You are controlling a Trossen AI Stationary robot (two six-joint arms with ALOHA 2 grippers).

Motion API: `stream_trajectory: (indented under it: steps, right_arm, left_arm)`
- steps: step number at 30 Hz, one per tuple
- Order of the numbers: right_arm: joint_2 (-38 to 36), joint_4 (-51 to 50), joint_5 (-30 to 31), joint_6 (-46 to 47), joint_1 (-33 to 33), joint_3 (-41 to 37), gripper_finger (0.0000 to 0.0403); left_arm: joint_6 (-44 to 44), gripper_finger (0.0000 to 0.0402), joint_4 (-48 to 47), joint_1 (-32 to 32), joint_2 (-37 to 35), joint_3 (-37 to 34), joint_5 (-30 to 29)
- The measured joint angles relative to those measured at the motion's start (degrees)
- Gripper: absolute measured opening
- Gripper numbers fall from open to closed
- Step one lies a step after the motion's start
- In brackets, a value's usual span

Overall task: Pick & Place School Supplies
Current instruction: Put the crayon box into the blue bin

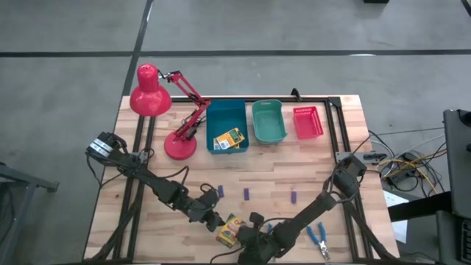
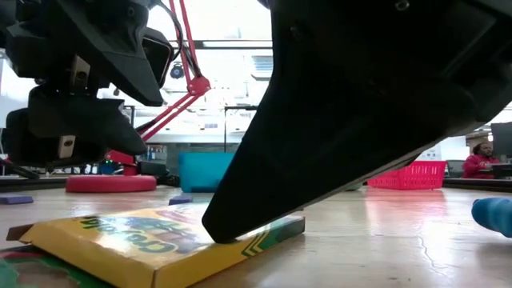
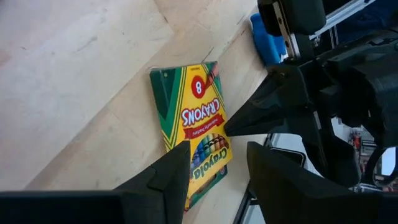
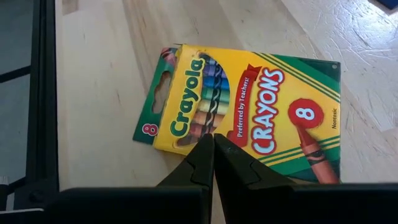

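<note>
Lying flat near the table's (image 1: 294,177) front edge, the crayon box (image 4: 249,112) sits directly under the right gripper (image 4: 214,163), whose clenched tips press on its top face. The left gripper (image 3: 214,171), jaws parted and holding nothing, hovers beside the box, both arms reaching low toward it.

Light wooden counter (image 1: 294,177), planks running across. Along the far edge sit a red desk lamp (image 1: 179,146) on its round base, a blue bin (image 1: 226,125), a teal bin (image 1: 268,122) and a red bin (image 1: 308,122). Mid-counter lie three purple blocks (image 1: 246,193) in a loose row. At the near edge, a crayon box (image 1: 229,230) and blue-handled tools (image 1: 318,237).
</note>
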Motion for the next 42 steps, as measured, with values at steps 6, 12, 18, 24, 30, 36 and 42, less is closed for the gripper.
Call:
stream_trajectory:
  steps: [6, 12, 18, 24, 30, 36, 42]
  right_arm:
    - [0.0, -0.2, -0.02, -0.02, 0.02, -0.02, 0.0008]
    - [0.0, -0.31, 0.0, -0.02, 0.04, -0.04, 0.0008]
    - [0.0, -0.31, 0.02, -0.04, 0.02, -0.07, 0.0008]
    - [0.02, -0.33, 0.02, -0.29, 0.02, -0.09, 0.0008]
    - [0.04, -0.46, 0.0, -0.48, 0.02, -0.09, 0.0008]
    - [0.04, -0.81, 0.01, -0.5, 0.04, -0.09, 0.0008]
    - [0.04, -0.88, 0.0, -0.5, 0.03, -0.09, 0.0008]
  left_arm:
    - [-1.45, 0.0163, 1.17, -0.09, 3.28, -0.02, 2.33]
    - [-1.19, 0.0163, 4.47, -0.07, 5.09, -0.02, 3.34]
    - [-1.15, 0.0163, 4.48, -0.07, 6.68, -0.02, 3.78]
    - [-1.63, 0.0163, 5.83, 0.04, 8.26, 0.01, 3.76]
    - [-1.65, 0.0163, 6.09, 0.26, 8.34, 0.02, 3.83]
    - [-1.71, 0.0163, 6.56, 0.46, 8.41, 0.0, 3.93]
    - [-1.69, 0.0163, 8.13, 0.59, 8.45, 0.0, 4.24]
